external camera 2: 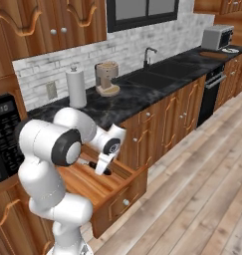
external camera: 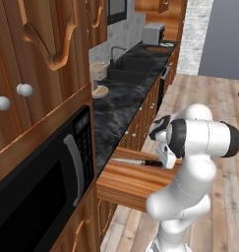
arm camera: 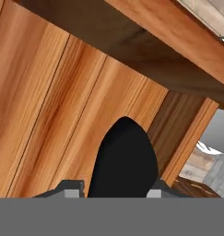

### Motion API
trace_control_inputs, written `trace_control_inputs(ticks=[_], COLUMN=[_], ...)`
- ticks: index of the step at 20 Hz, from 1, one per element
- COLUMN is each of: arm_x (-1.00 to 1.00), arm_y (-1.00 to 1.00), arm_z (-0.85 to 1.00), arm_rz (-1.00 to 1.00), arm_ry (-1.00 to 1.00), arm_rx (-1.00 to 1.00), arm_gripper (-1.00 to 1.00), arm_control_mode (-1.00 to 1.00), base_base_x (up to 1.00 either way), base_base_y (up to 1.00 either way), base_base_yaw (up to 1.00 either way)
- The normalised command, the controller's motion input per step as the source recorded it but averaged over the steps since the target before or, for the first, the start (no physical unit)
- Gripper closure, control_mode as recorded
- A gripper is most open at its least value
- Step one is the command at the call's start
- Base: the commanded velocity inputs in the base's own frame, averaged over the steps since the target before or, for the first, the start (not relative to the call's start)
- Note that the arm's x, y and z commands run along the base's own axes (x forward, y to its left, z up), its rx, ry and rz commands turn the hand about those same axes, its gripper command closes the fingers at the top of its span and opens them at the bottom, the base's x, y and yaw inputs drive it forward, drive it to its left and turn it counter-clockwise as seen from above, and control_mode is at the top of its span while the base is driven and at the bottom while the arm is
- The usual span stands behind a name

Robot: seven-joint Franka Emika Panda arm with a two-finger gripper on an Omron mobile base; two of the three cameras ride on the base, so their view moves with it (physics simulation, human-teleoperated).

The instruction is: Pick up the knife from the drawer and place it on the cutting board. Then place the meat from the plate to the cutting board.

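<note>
I take the drawer (external camera 2: 100, 191) as my landmark: it stands pulled out from under the dark tabletop (external camera 2: 142, 92), its flat wooden floor showing. My arm (external camera: 190, 167) bends down over the drawer's open mouth, with the hand reaching inside. The cutting board (external camera 2: 212, 54) lies far along the tabletop from the drawer, past the sink (external camera 2: 150, 77), with the plate (external camera 2: 232, 50) just beside it at the far end. The knife (external camera: 135, 161) lies flat on the drawer floor, silver blade pointing away from my hand, black handle under it. In the hand view the handle (arm camera: 125, 159) rises between the two fingertips (arm camera: 69, 188). The jaws (arm camera: 114, 191) sit either side of the handle, but I cannot tell whether they have clamped on it.
</note>
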Motion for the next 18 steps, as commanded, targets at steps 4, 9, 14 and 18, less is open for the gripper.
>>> trace_control_inputs(ticks=[4, 9, 14, 18], arm_x=[-0.02, -0.03, -0.23, -0.43], arm_y=[-0.52, -0.32, -0.07, 0.0], arm_z=[0.56, 0.34, 0.25, 0.21], arm_rz=[0.0, 0.1, 0.24, 0.09], arm_ry=[0.05, -0.01, -0.05, -0.2], arm_rx=[0.0, 0.0, 0.0, 0.0], arm_gripper=[1.0, 1.0, 1.0, 1.0], arm_control_mode=[-1.0, -1.0, -1.0, -1.0], base_base_x=[0.0, 0.0, 0.0, 0.0], base_base_y=[0.0, 0.0, 0.0, 0.0], base_base_yaw=[0.0, 0.0, 0.0, 0.0])
